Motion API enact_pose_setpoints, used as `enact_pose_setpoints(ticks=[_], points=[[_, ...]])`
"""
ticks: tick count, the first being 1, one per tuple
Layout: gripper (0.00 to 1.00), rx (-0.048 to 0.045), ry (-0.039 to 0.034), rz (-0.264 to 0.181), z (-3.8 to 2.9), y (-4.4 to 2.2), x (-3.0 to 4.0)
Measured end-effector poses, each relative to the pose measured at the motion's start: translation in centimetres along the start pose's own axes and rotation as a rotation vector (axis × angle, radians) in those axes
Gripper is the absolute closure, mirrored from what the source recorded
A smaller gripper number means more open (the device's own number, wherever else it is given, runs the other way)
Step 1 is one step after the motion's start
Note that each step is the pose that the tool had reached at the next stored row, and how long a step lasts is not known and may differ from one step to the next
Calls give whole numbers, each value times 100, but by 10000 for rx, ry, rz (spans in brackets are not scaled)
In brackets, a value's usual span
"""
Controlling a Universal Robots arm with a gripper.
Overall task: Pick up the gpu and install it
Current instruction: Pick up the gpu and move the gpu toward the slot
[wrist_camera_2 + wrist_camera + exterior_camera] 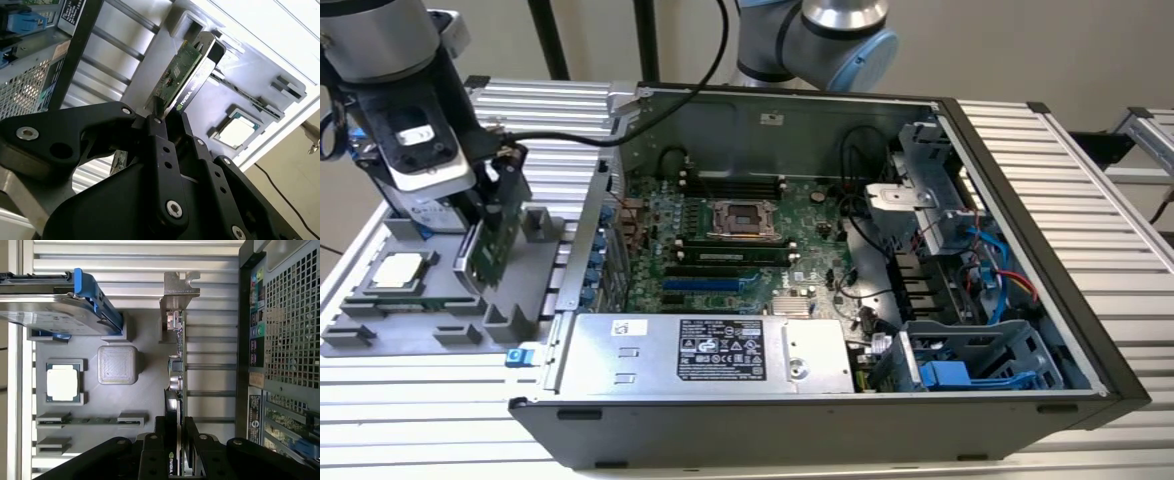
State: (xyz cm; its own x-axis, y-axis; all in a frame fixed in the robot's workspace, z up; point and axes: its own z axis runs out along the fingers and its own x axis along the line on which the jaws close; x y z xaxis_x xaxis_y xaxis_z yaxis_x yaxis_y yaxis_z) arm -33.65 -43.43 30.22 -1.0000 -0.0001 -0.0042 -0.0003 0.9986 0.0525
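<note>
In the first wrist view the gripper has its fingers closed on either side of the gpu, clamping its near edge. The card hangs on edge above the grey tray, with its silver bracket at the far end. The second wrist view adds its green face and black cooler. Beyond lie the CPU and hard drive. The exterior view adds the open case just beside the tray, with the motherboard inside.
</note>
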Motion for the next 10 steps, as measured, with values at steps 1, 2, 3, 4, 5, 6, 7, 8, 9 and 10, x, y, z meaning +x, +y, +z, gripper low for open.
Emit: enact_pose_setpoints(ticks=[1,2,3,4,5,6,7,8,9,10], points=[[100,0,0,0,-4,0,0],[100,0,0,0,-9,1,0],[100,1,0,-1,-14,1,0],[100,0,-1,0,-18,1,0],[100,0,0,0,-24,1,0],[100,0,0,0,-29,2,0],[100,0,0,0,-35,2,0],[100,0,0,0,-41,2,0],[100,1,0,0,-47,2,0],[100,0,0,0,-53,3,-1]])
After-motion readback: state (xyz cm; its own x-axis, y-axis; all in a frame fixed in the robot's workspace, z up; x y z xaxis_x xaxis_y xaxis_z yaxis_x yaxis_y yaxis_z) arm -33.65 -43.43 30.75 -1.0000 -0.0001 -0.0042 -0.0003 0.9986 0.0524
